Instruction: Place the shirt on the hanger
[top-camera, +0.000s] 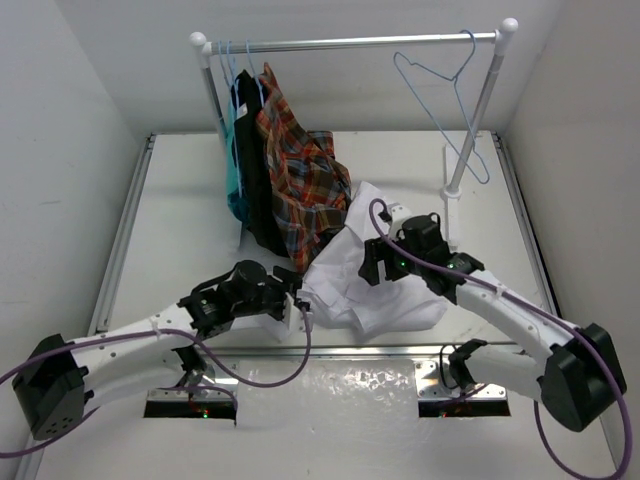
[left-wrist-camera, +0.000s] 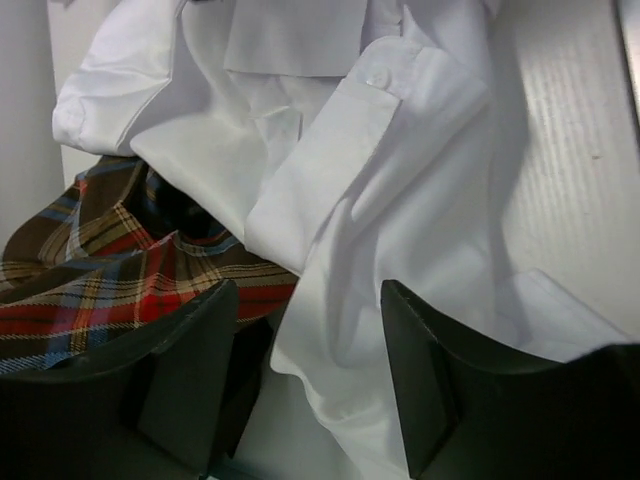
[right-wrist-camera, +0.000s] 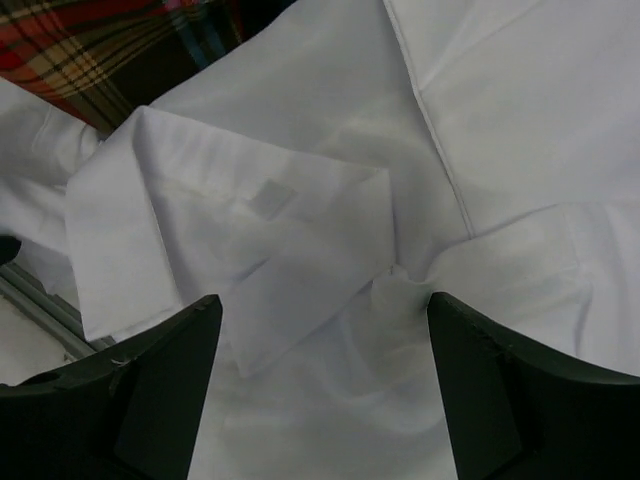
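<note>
The white shirt (top-camera: 375, 285) lies crumpled on the table between the two arms. The bare light-blue wire hanger (top-camera: 440, 95) hangs on the rail at the far right. My left gripper (top-camera: 298, 300) is open at the shirt's left edge, its jaws either side of a fold of white cloth (left-wrist-camera: 330, 330), with a buttoned cuff (left-wrist-camera: 375, 85) beyond. My right gripper (top-camera: 372, 262) is open just above the shirt, with the collar (right-wrist-camera: 230, 230) and its label under it.
A clothes rail (top-camera: 350, 42) on white posts stands at the back. On its left hang a red-orange plaid shirt (top-camera: 300, 170) and dark and teal garments (top-camera: 243, 150). The plaid hem (left-wrist-camera: 110, 280) lies next to my left gripper. The right post's base (top-camera: 455, 190) stands behind the shirt.
</note>
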